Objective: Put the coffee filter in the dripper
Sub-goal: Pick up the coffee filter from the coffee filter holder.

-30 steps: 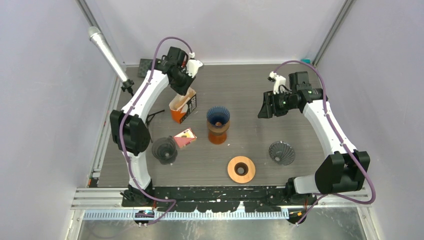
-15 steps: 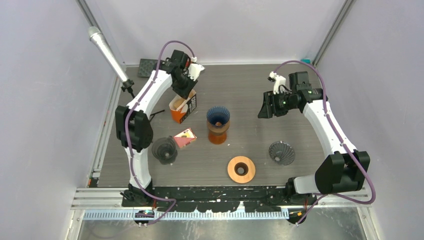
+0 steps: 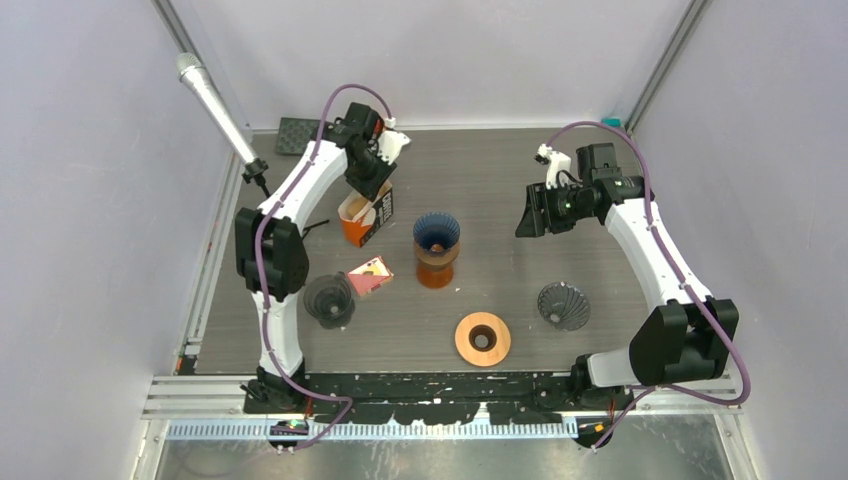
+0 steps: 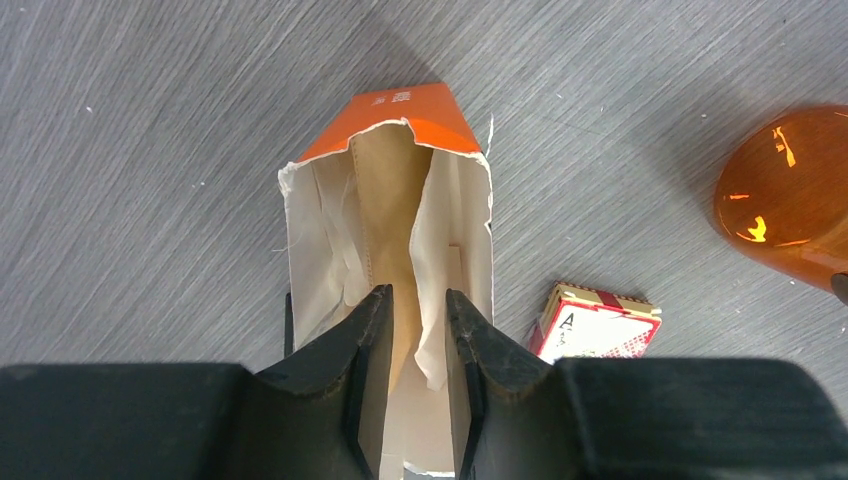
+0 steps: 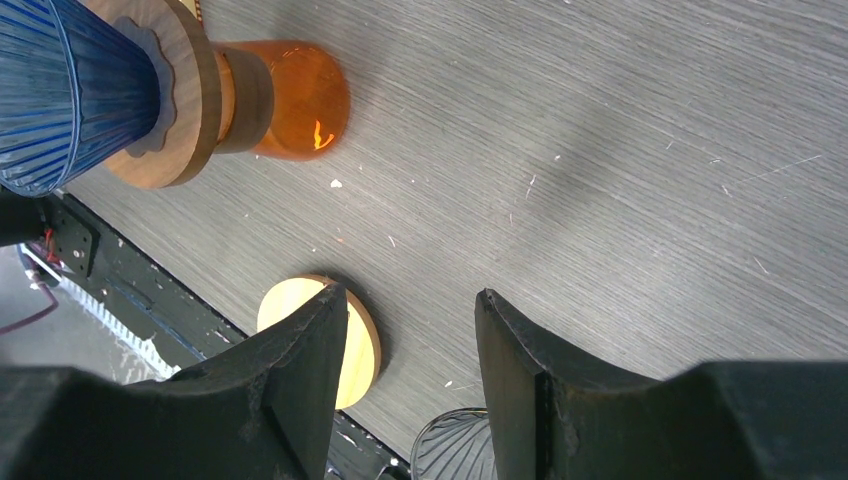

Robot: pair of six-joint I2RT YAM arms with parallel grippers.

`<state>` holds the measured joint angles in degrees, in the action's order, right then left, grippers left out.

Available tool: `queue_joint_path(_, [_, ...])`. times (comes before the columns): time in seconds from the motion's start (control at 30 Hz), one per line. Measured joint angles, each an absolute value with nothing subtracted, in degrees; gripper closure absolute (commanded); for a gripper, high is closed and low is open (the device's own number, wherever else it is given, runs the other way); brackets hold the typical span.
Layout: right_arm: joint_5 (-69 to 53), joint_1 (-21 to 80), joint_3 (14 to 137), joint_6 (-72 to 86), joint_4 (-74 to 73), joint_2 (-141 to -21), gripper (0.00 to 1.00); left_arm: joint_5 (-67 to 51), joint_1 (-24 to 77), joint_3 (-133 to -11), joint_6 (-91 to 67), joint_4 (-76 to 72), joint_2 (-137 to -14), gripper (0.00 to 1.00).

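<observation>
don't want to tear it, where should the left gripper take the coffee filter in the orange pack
Pinch the top edge of the coffee filter, coming straight down with the left gripper. The orange pack stands with its torn mouth upward, and the filter sits on edge as a thin sheet, so a finger fits each side.

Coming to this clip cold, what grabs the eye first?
The torn-open orange filter pack, back left on the table, with the left fingers narrowly apart at its mouth. Next, the blue dripper mid-table; the right fingers hang open and empty.
</observation>
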<state>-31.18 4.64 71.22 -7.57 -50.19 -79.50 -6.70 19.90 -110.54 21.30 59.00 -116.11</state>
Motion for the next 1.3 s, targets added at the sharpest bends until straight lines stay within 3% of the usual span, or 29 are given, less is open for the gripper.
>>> queue_joint_path(1.3, [-31.2, 4.6, 71.2, -8.3, -51.0, -80.3, 0.45, -2.8, 19.9, -108.9, 23.2, 57.2, -114.3, 0.71])
